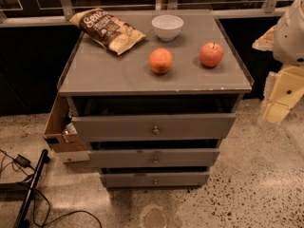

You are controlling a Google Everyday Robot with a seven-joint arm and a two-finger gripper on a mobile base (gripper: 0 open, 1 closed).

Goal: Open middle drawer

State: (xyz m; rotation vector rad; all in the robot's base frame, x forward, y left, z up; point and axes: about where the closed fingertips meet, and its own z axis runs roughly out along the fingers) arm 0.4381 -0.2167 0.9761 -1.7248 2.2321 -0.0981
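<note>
Claw at right edge, state unclear; cardboard box left of middle drawer.

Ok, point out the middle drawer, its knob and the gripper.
middle drawer (190,157): camera view, front panel.
knob (155,160): camera view, its round face.
gripper (278,106): camera view, yellowish body, far right beside cabinet.

white rounded shell, cream angular arm, pale tool at right edge

Grey middle drawer, seemingly closed
</note>
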